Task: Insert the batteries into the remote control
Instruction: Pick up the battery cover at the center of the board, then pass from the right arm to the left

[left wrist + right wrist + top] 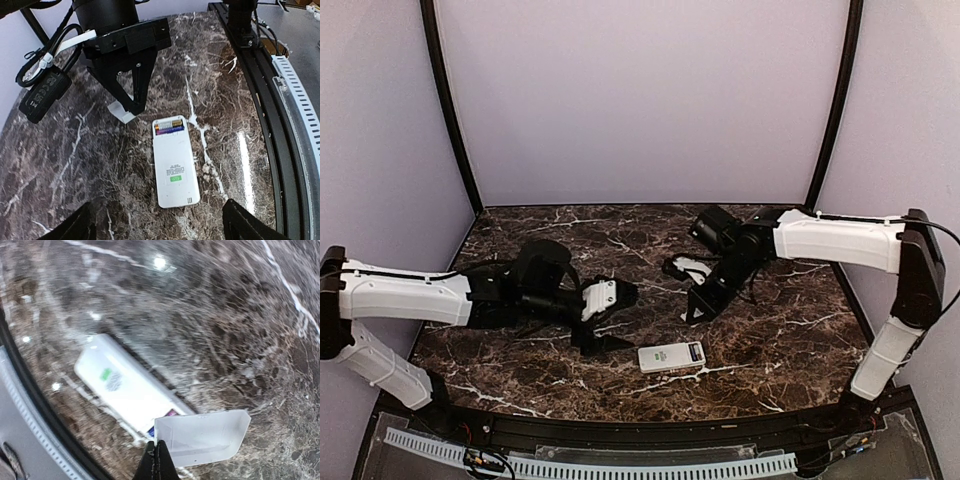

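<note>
On the surface [520, 370] near its front edge, the remote [672, 356] lies back-up with batteries [169, 127] seated, so, my right fingers [152, 465] pinching the cover [200, 437] and my left fingers [75, 225] spread nearby, I should square the cover over the open bay, then slide it shut.

White remote control [175, 170] lies back-up, batteries [169, 126] showing at its uncovered end.

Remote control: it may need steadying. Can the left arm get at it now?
Probably yes: the left pincer is open and the remote control lies just ahead, nothing between; the right pincer, holding the cover, crowds only its battery end.
</note>
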`<state>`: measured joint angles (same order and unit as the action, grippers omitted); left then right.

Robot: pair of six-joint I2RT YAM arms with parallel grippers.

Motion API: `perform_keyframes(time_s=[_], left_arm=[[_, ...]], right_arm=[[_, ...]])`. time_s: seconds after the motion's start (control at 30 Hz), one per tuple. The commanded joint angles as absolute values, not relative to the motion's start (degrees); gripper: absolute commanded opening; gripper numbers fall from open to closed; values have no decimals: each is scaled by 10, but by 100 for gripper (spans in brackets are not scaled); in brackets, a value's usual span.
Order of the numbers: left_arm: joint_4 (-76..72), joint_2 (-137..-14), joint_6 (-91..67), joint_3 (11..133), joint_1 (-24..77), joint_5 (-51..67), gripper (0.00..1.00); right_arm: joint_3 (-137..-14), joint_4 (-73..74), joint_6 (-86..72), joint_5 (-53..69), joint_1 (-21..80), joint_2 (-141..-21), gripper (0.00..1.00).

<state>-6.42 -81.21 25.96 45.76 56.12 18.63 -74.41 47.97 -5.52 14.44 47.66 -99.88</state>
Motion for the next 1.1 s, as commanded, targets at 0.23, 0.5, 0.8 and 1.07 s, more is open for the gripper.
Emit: perform_keyframes(time_s=[0.23,0.5,0.8,1.07], left_arm=[[105,-680,455,542,561,258,55],[152,-675,479,570,562,316,45],[96,-683,458,563,569,326,36],[51,-707,434,563,573,332,41]], right_arm=[[-811,494,42,483,523,-889,0],[-851,493,49,533,555,-889,0],[-865,480,45,530,568,-906,0],[-875,475,47,524,572,-915,0]])
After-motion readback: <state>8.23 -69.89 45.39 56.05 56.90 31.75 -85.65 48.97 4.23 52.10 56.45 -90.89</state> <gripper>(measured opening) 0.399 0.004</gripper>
